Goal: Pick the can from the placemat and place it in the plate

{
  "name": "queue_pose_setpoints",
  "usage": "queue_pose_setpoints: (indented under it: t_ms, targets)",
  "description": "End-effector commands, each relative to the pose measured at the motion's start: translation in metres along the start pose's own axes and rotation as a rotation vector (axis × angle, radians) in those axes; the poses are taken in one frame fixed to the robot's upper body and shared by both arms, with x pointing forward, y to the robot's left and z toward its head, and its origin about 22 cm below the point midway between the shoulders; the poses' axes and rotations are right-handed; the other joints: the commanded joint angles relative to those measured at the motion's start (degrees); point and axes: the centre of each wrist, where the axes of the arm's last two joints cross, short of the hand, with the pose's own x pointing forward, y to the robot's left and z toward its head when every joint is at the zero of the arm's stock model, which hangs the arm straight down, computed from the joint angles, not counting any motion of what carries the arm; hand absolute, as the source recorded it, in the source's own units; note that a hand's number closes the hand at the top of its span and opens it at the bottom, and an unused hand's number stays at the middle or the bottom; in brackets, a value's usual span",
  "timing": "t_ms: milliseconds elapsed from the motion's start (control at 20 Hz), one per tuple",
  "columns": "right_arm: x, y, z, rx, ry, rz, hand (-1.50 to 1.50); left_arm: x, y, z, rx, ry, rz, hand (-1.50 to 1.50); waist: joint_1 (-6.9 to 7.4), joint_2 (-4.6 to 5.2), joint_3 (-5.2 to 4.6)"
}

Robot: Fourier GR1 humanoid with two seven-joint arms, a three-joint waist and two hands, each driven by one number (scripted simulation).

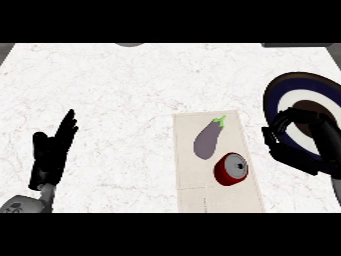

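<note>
Low at left, the left hand (51, 150) rested idle, fingers straight. By the plate (276, 95), the right hand (304, 152) hung cupped and empty, seemingly readying for the can (232, 169) on the placemat (225, 195), lower centre.

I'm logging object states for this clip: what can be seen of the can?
The can is short and round, with a red wall and a grey, metal-looking lid that has a small dark mark near its middle. The lid faces up toward the camera. Whether the can stands quite straight or leans a little cannot be told. It sits on the pale placemat near the right edge, below and right of the eggplant and apart from it. The right hand is to its right, not touching it.
</note>
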Motion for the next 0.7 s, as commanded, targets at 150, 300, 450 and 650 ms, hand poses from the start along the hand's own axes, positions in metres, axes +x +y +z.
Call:
queue_pose_setpoints:
  t_ms: [150, 300, 450, 650]
  targets:
    - [-0.010, 0.074, 0.040, -0.273, -0.049, -0.522, -1.50, -0.005, -0.006, 0.003, 0.018, 0.022, 0.043, 0.00, -0.57, 1.22, 1.24]
    - [-0.034, 0.079, 0.066, -0.096, -0.186, -0.462, -1.50, 0.002, -0.021, 0.007, -0.003, 0.014, 0.038, 0.00, 0.94, 1.28, 0.90]
    - [-0.049, 0.055, 0.077, 0.057, -0.139, -0.235, -1.50, 0.004, 0.006, -0.002, 0.013, 0.026, 0.035, 0.00, 1.07, 1.30, 0.78]
    - [-0.024, 0.027, 0.056, 0.076, -0.087, 0.093, -1.50, 0.007, -0.009, 0.002, 0.016, 0.021, 0.031, 0.00, 1.21, 1.18, 0.64]
